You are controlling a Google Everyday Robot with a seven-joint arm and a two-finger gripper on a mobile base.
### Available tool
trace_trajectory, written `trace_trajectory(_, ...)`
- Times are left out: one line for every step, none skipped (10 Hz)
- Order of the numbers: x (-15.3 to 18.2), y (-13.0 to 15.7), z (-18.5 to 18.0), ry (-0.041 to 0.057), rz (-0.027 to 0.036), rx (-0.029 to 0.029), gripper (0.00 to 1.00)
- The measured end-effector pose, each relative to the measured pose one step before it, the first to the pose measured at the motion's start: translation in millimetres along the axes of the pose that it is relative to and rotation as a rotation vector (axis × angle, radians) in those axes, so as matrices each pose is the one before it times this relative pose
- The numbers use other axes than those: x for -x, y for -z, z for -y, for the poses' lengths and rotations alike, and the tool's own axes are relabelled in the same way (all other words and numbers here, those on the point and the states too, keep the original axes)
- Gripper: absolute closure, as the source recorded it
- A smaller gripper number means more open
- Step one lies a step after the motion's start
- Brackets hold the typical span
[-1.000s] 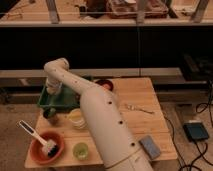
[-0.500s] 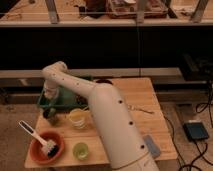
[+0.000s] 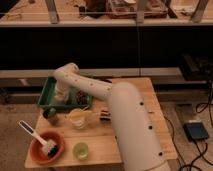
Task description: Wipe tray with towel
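The green tray [image 3: 46,94] sits at the back left of the wooden table. My white arm bends at the elbow and drops into the tray. Its gripper [image 3: 61,98] is low over the tray floor, left of centre, and is shut. The towel is hidden; I cannot make it out under or beside the gripper. A dark reddish item [image 3: 80,96] lies in the tray just right of the gripper.
In front of the tray stand a dark green round item [image 3: 50,113] and a yellow cup [image 3: 78,118]. An orange-red bowl [image 3: 39,150] holding a white brush [image 3: 36,136] is at the front left, beside a green cup [image 3: 81,150]. A small dark object [image 3: 104,115] lies mid-table.
The elbow has moved a little right and down, and the gripper has shifted slightly right inside the tray. The objects on the table have not moved.
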Motion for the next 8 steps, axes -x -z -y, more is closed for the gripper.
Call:
trace_trajectory(8.45, 2.39, -5.65, -0.01801, 0.00649, 0.00558, 1.0)
trace_trajectory(5.62, 0.57, -10.61, -0.02268, 0.00607, 0.01166, 1.0)
trace_trajectory(-2.38, -0.64, -16.39, -0.02431, 0.00267, 0.01769, 1.0)
trace_trajectory(-4.13, -0.36, -17.93, -0.01522, 0.00095, 0.01583, 1.0)
trace_trajectory(-5.73, -0.68, -17.5, -0.01054, 0.00122, 0.01432, 1.0)
trace_trajectory(-8.49, -3.2, -15.99, -0.0062, 0.00347, 0.01067, 1.0)
trace_trajectory(-8.79, -4.94, -9.88, -0.00365, 0.00671, 0.00586, 1.0)
trace_trajectory(-8.57, -5.64, -3.7, 0.00109, 0.00291, 0.00029, 1.0)
